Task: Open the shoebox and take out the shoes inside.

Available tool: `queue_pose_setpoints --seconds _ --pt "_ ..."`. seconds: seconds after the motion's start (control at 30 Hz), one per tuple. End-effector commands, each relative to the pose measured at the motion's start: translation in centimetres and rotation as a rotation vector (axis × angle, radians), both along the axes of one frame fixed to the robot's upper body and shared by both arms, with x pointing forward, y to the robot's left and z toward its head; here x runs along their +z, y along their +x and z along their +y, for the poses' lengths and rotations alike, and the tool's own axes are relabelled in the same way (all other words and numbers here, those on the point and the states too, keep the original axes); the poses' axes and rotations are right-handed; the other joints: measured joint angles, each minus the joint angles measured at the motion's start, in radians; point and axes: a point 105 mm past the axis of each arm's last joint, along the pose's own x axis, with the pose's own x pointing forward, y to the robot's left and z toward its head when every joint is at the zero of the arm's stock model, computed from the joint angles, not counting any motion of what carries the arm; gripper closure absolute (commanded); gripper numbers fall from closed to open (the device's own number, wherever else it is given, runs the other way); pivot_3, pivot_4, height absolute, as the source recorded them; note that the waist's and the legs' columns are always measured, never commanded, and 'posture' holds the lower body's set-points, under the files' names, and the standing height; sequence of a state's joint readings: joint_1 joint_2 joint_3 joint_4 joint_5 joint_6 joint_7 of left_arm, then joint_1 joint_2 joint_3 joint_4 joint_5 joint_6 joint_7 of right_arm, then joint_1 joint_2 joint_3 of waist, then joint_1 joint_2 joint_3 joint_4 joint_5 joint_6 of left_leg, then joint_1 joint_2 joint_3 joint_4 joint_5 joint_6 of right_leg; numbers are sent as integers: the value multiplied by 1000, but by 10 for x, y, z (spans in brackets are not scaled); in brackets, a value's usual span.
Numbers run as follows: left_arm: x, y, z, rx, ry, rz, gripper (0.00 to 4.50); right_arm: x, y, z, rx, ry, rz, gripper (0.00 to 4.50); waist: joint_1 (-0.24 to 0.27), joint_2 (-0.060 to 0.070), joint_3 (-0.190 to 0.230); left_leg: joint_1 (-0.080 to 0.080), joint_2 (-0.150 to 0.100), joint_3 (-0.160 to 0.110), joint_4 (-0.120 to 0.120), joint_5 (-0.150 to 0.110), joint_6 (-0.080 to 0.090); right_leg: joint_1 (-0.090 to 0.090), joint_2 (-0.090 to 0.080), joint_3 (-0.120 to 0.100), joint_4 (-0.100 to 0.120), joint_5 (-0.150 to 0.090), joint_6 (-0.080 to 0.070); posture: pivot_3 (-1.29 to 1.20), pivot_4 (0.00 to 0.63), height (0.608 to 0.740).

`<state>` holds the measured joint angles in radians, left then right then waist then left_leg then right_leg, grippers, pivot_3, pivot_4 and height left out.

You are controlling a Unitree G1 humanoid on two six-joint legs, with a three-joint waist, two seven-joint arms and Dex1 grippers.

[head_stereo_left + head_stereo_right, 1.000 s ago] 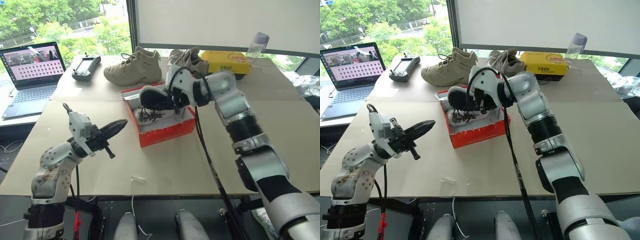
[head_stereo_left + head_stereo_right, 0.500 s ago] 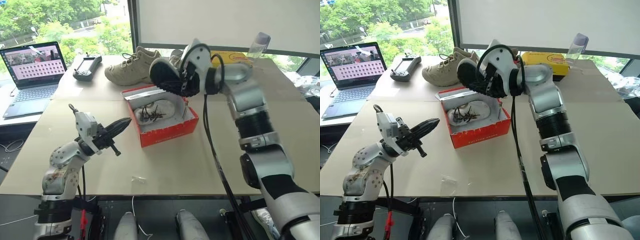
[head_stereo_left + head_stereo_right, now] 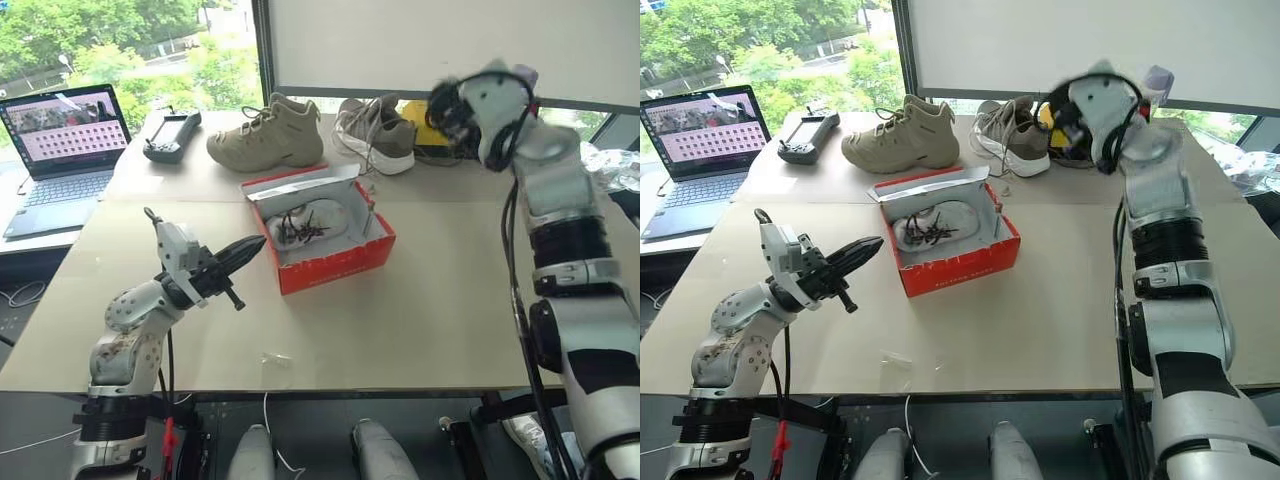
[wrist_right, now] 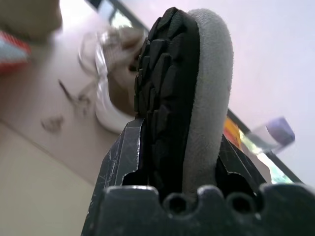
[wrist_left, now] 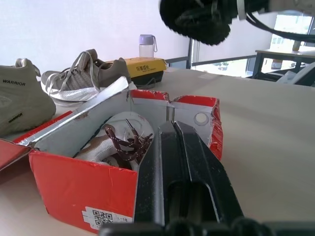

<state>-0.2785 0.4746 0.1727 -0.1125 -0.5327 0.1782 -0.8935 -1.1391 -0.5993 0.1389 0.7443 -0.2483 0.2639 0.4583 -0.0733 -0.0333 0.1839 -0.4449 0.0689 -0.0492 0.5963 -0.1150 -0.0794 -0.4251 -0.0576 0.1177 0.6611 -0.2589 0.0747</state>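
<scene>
Judging from how things lie now, we are partway through: the shoebox (image 3: 322,232) sits open near the middle of the bench (image 3: 440,310), its lid flap folded back on the side toward the window, so the opening step is done. We hold one shoe (image 4: 182,93) clear of the box in our right pincer (image 4: 174,162), whose two fingers are clamped on it, black tread on one side and pale upper on the other; in the head views that pincer is raised well off to the right of the shoebox and beyond it, close to the yellow box (image 3: 1048,118). The second shoe (image 3: 305,222) still lies inside the shoebox, white with dark laces, so it is left to take out, and the held one has yet to be set down. Our left pincer (image 3: 237,257) is clenched and empty, hovering just to the left of the shoebox with its tip pointing at the near red wall. Beyond the shoebox stand the beige boot (image 3: 268,135) and the grey sneaker (image 3: 377,132), which are no part of the job.
</scene>
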Motion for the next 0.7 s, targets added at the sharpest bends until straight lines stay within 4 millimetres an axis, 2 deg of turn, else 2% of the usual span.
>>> queue_pose_setpoints --seconds 0.03,0.1,0.2,0.23,0.27,0.4,0.47,0.57,0.7 --pt "9 -2 -3 -15 7 -43 4500 -21 4 -3 -41 -127 20 2942 -1 0 0 0 0 0 0 0 0 0 0 0 0 0 0 0 150 712" --pt "10 -2 -3 -15 7 -42 4500 -47 4 -4 -50 -185 88 2942 -1 0 0 0 0 0 0 0 0 0 0 1 0 0 0 0 150 712" --pt "9 -2 -2 -13 9 -40 4500 -71 2 -8 -62 -216 159 2942 1 1 0 0 0 0 0 0 0 0 0 1 0 0 0 0 150 712" --pt "9 -2 -2 -12 10 -39 4500 -77 1 -6 -49 -203 184 2384 1 1 1 0 -1 0 0 0 0 0 0 1 0 0 0 0 150 712" --pt "9 -2 -2 -11 10 -39 4500 -81 0 -4 -38 -191 201 2260 2 0 1 0 -1 0 0 0 0 0 0 1 0 0 0 0 150 712" --pt "8 -3 -1 -8 13 -35 4500 -100 -8 4 12 -123 323 871 0 0 1 0 -1 0 0 0 0 1 0 0 0 0 1 0 150 712" --pt "8 -3 -1 -5 15 -33 4500 -98 -15 18 85 43 396 302 1 1 1 1 0 0 0 0 0 1 0 0 0 0 1 0 150 712" --pt "8 -2 0 -2 14 -31 4500 -94 -29 32 186 171 480 302 -1 0 0 1 0 0 1 0 0 2 0 0 1 0 1 0 150 712" --pt "7 -2 0 -1 19 -28 4500 -93 -40 31 204 237 532 302 2 0 0 4 0 -1 1 0 0 4 0 0 1 0 1 0 150 712"
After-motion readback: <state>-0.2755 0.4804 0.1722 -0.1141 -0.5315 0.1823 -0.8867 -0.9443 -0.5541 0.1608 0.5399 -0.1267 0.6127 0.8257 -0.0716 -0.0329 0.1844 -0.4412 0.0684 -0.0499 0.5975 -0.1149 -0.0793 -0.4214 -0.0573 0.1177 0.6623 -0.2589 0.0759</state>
